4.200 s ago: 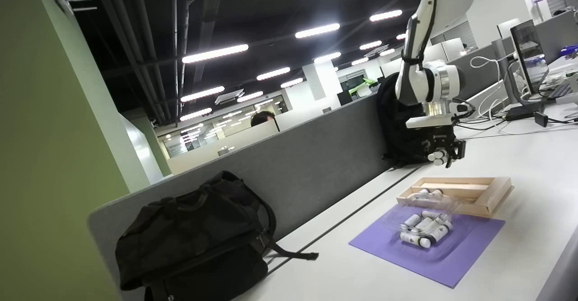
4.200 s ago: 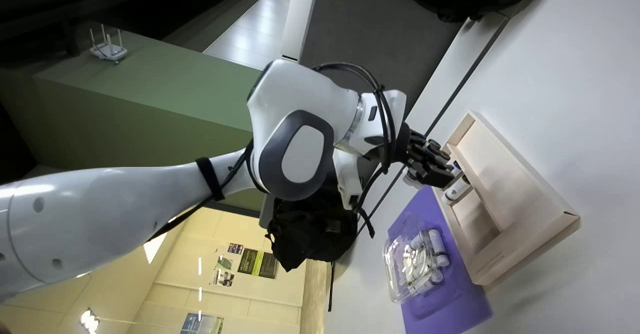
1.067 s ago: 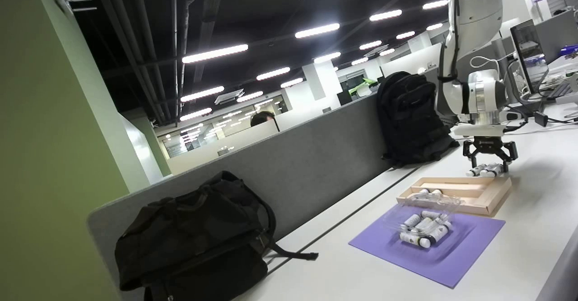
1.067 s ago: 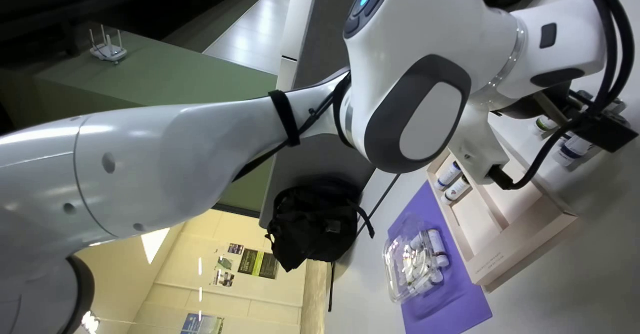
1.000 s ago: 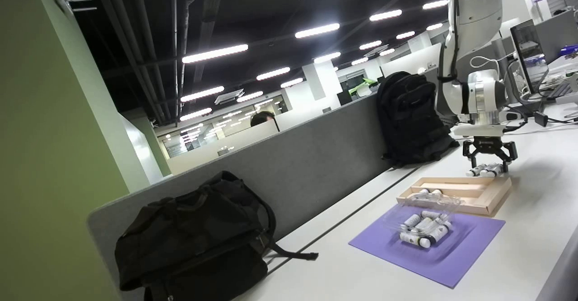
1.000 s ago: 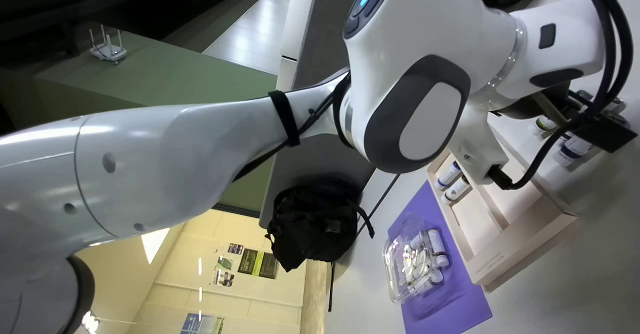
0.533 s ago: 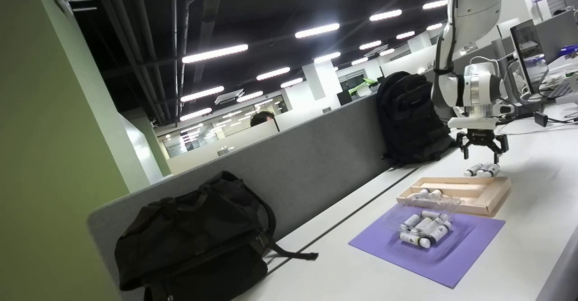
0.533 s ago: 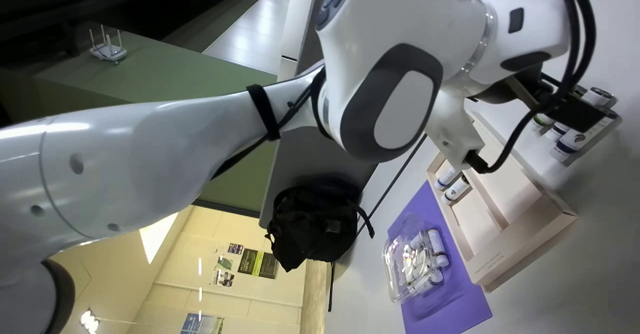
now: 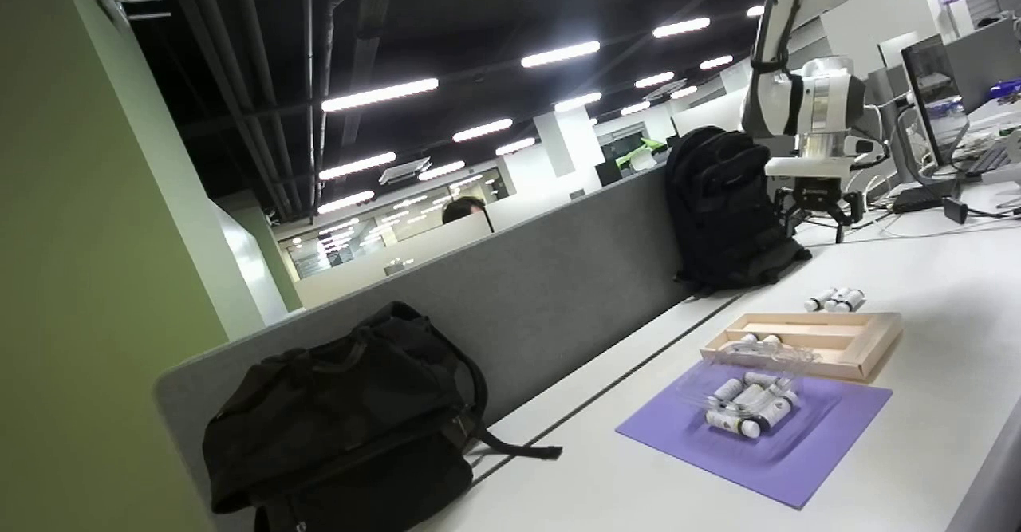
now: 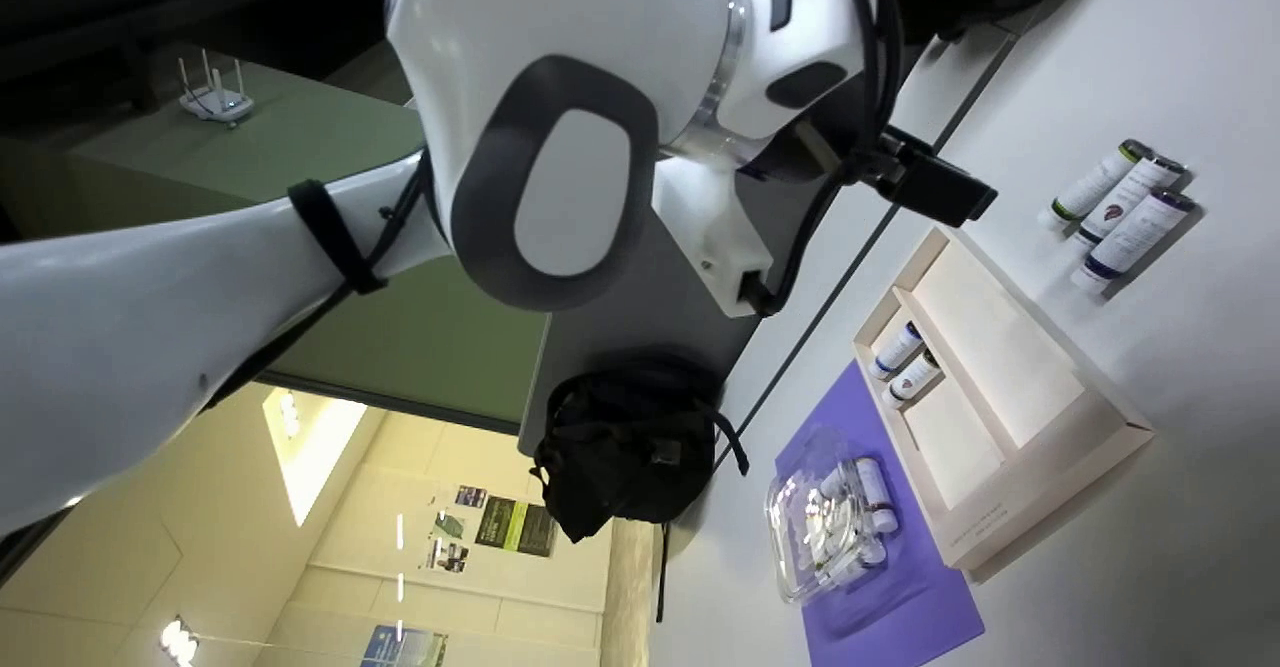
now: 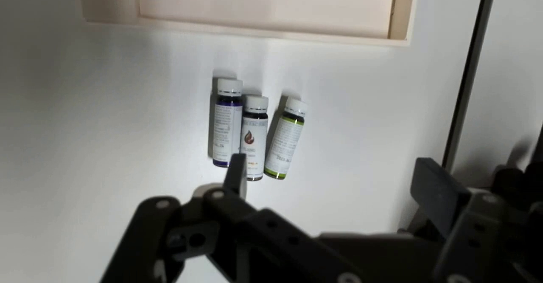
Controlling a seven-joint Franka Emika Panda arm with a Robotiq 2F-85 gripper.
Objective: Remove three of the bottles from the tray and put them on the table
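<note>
Three white-capped bottles lie side by side on the table (image 10: 1215,337) beyond the wooden tray: one with a purple band (image 11: 228,126), one with a flame label (image 11: 254,141) and a green-banded one (image 11: 284,145) slanting slightly away. The tray (image 10: 1060,477) still holds two bottles, one blue-banded (image 10: 898,349) and one beside it (image 10: 912,379), in its narrow compartment. My gripper (image 9: 812,237) is raised above the table near the upright backpack, apart from the bottles. In the wrist view its fingers (image 11: 439,189) stand wide apart, with nothing between them.
A purple mat (image 9: 829,460) adjoins the tray, bearing a clear plastic container (image 10: 785,547) with several more bottles. Black backpacks (image 9: 718,213) lean on the grey divider (image 9: 574,261). A monitor (image 9: 933,101) and cables stand at the far end.
The bottles held earlier were set down on the table and released. Since then my gripper has risen and moved toward the divider; the three bottles have shifted slightly the same way.
</note>
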